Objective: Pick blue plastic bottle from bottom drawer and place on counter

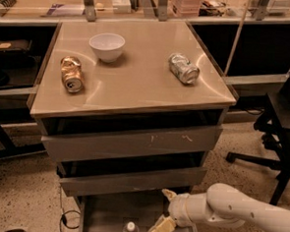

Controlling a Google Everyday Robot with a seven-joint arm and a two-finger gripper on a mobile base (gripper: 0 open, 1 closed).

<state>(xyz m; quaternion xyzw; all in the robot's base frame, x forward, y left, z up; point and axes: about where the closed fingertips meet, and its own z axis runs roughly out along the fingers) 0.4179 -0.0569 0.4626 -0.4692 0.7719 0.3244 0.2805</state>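
In the camera view the step in hand looks like the reach for the grasp. The white arm comes in from the lower right and carries the claw [164, 211] low over the pulled-out bottom drawer [110, 210], in front of the two upper drawers [133, 146]. The claw's two pale fingers [160, 229] are spread apart with nothing between them. The blue plastic bottle [130, 231] stands upright on the drawer's grey floor at the lower edge of the frame, where only its white cap and shoulders show. It is just to the left of the lower finger and not yet touched, so no pick has been made. The next move, as I judge it, calls for the claw to shift left and bracket the bottle between the fingers before closing. It must then lift clear of the drawer fronts and go up to the counter [136, 90]. The counter already holds a white bowl [107, 46], a dented gold can [71, 74] lying on its side and a crushed silver can [183, 68], with bare surface between them and the front edge. No brand, label or writing can be read on the cans or the bottle.
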